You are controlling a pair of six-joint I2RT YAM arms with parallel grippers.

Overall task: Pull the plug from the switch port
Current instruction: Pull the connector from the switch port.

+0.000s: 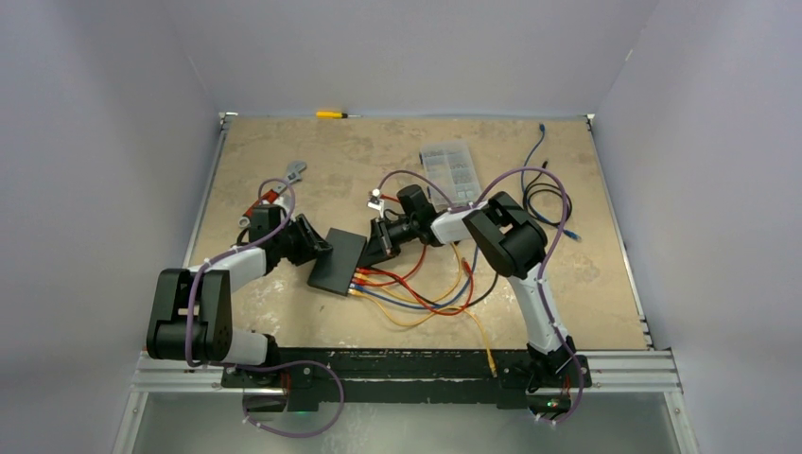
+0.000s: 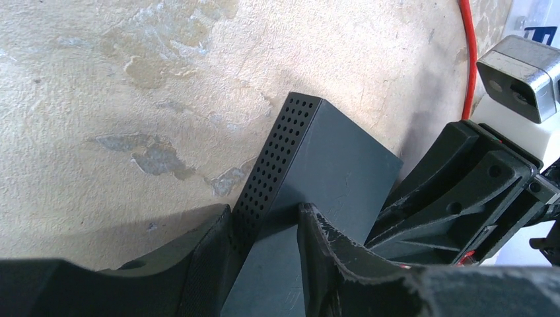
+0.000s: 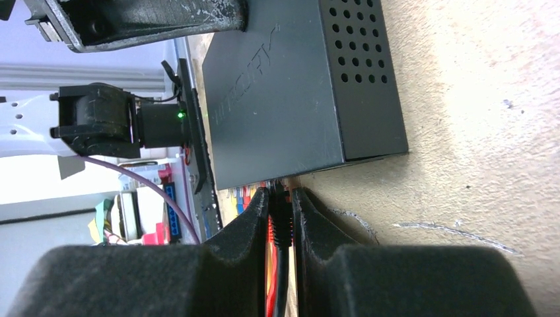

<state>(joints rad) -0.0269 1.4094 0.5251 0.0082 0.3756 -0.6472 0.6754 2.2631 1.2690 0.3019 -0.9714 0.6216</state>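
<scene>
The flat black switch (image 1: 337, 261) (image 2: 330, 165) (image 3: 277, 99) lies mid-table with several coloured cables running out of its right long edge. My left gripper (image 1: 315, 248) (image 2: 264, 228) is closing on the switch's far end, with one finger (image 2: 208, 264) against the perforated side and the other finger (image 2: 330, 257) on the top face. My right gripper (image 1: 380, 248) (image 3: 282, 198) is shut on a black plug (image 3: 282, 221) that sits right at the switch's port edge. The port itself is hidden behind the fingers.
Red, orange, blue and black cables (image 1: 426, 295) sprawl on the table near the switch. A clear organiser box (image 1: 452, 170) sits at the back. A wrench (image 1: 284, 182) lies back left, a yellow screwdriver (image 1: 333, 114) at the far edge, and a coiled dark cable (image 1: 547, 194) on the right.
</scene>
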